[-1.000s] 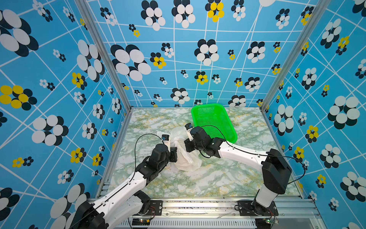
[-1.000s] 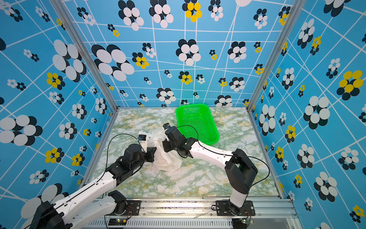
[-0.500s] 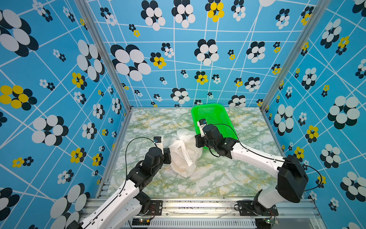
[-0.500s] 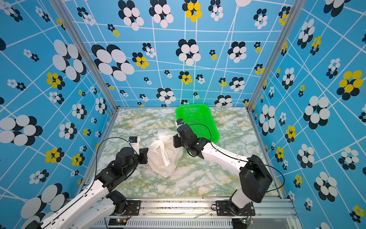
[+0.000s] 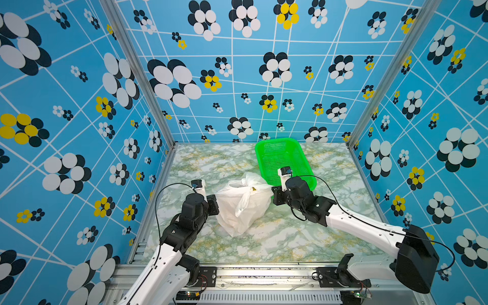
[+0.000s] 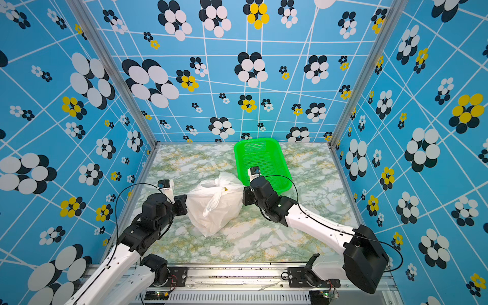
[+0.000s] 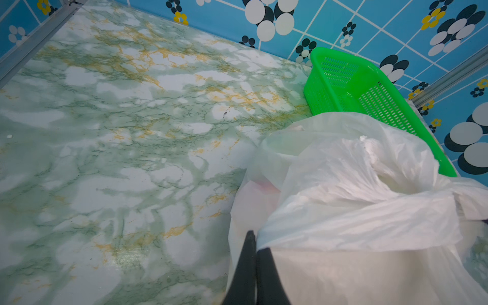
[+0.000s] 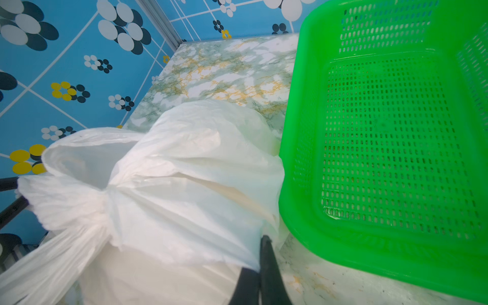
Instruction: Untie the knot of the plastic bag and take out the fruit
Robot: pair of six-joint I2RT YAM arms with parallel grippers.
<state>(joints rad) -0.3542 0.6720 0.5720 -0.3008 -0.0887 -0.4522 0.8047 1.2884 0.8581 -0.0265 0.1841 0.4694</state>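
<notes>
The bag is sitting mid-table, slightly to the near side, stretched between the two grippers, with its top pulled wide and its body sagging toward the table. Whether its bottom is resting there I cannot tell.

The left gripper is gripping the bag's left edge. In the left wrist view its fingers are pressing together on a fold of film. The right gripper is holding the bag's right edge, just beside the near left corner of the basket. In the right wrist view this gripper is closing on the thin film, which is passing between its dark fingers.

The knot is sitting tied on top of the bag, roughly midway between the grippers, and a loose white tail is hanging down from it over the near side. The right wrist view is showing the knot as a tight gather with film fanning out from it.

The fruit is lying hidden inside the white film. Only a small yellow spot is showing beside the knot in both top views, too small to identify.

The basket is standing at the far right of the table, its near left corner just beside the bag.
</notes>
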